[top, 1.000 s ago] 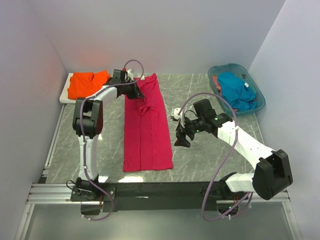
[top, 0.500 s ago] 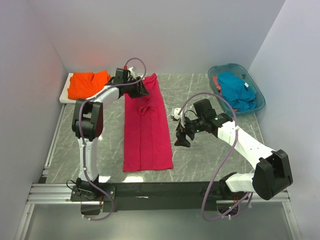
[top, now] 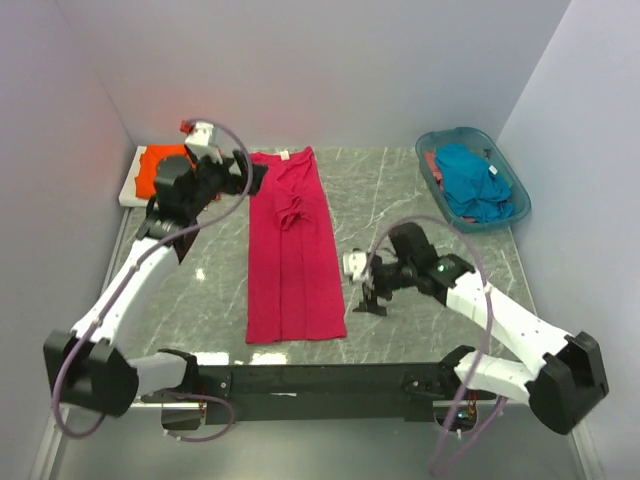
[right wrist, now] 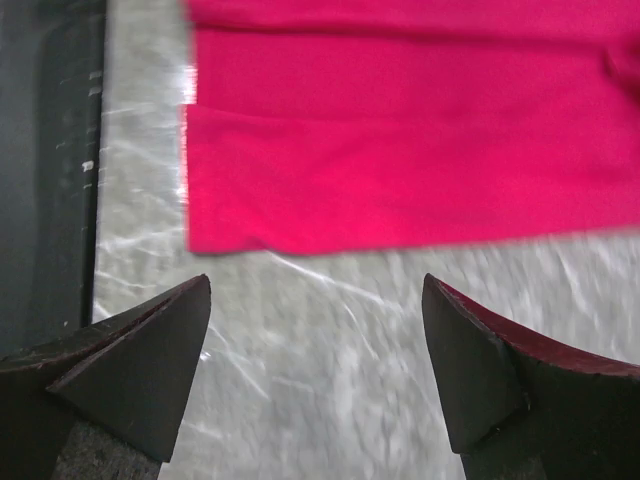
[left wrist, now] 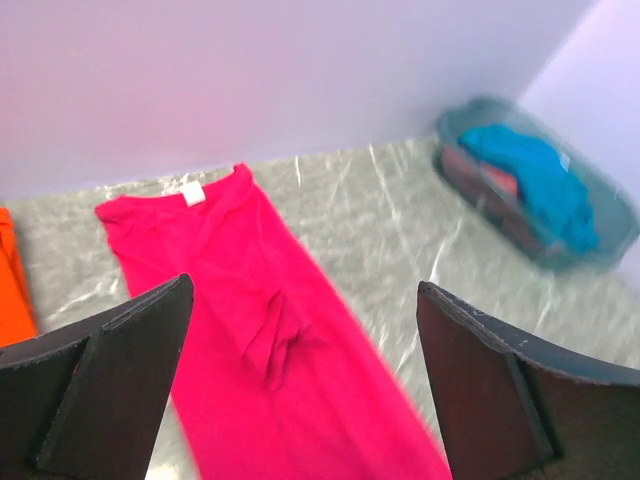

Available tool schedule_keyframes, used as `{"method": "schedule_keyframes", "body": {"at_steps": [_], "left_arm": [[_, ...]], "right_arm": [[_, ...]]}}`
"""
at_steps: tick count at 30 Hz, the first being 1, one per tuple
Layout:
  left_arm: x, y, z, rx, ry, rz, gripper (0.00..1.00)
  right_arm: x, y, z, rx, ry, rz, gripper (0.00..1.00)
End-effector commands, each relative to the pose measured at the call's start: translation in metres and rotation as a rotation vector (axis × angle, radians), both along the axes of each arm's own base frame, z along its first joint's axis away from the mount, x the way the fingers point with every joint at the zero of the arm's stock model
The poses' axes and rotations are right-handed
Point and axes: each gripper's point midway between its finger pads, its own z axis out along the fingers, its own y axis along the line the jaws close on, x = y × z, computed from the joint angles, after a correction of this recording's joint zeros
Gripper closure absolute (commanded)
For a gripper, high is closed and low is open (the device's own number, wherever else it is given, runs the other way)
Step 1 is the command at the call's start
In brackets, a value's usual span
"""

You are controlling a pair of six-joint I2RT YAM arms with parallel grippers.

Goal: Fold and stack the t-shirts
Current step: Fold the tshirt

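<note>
A magenta-red t-shirt lies as a long narrow strip down the middle of the table, with a small puckered ridge in its far half and a white neck label at the far end. My left gripper hangs open above the strip's far left part, with nothing between its fingers. Just right of the strip's near end, my right gripper stands open and low over bare table, and the shirt's hem lies beyond its tips. An orange t-shirt lies far left, partly behind my left arm. A teal-blue t-shirt is in the basket.
The translucent teal basket stands at the far right by the wall. A white board lies under the orange shirt. The black mounting rail runs along the near edge. Walls close in the left, back and right sides.
The left gripper has gone from shut on the shirt to open and let go of it, and the arm has drawn back to the left. The right gripper has moved slightly nearer the strip's near end.
</note>
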Motion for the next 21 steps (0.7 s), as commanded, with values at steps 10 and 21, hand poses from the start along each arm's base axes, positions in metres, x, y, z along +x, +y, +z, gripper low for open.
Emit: {"method": "schedule_keyframes", "body": {"at_steps": [10, 21], "left_arm": [[-0.18, 0.0, -0.061, 0.576, -0.326, -0.365, 0.02], [-0.226, 0.028, -0.089, 0.715, -0.375, -0.381, 0.05]], "right_arm": [[-0.06, 0.052, -0.066, -0.196, -0.228, 0.292, 0.13], [-0.07, 0.064, -0.103, -0.3, -0.236, 0.31, 0.19]]}}
